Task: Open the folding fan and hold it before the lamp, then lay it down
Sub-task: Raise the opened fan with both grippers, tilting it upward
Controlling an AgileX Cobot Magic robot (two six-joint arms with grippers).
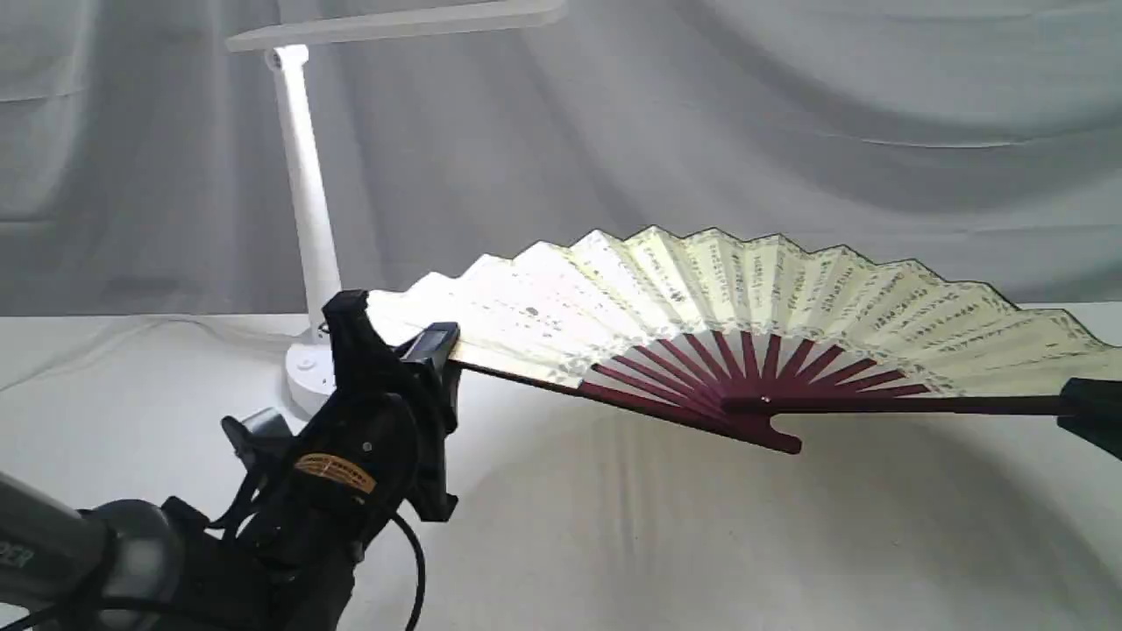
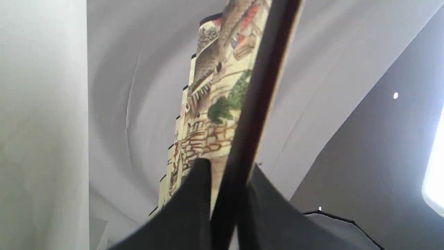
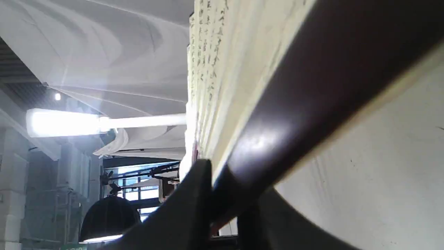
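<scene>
Since the left fingers (image 1: 351,329) and right fingers (image 1: 1091,394) each pinch an end stick of the folding fan (image 1: 701,280), pulling wider could rip its paper. Loose fingers would drop it.

The lamp (image 1: 302,175) has its bar head clipped by the exterior view's upper edge, and its round base sits half behind the left gripper (image 1: 394,331). The right gripper (image 1: 1091,410) is nearly all cut off at the right edge — only a dark stub shows. The calligraphy on the folding fan (image 1: 745,280) is too small to read. In both wrist views the jaws and the dark rib (image 2: 249,114) between them are close, blurred shapes — the rib runs out of view.
</scene>
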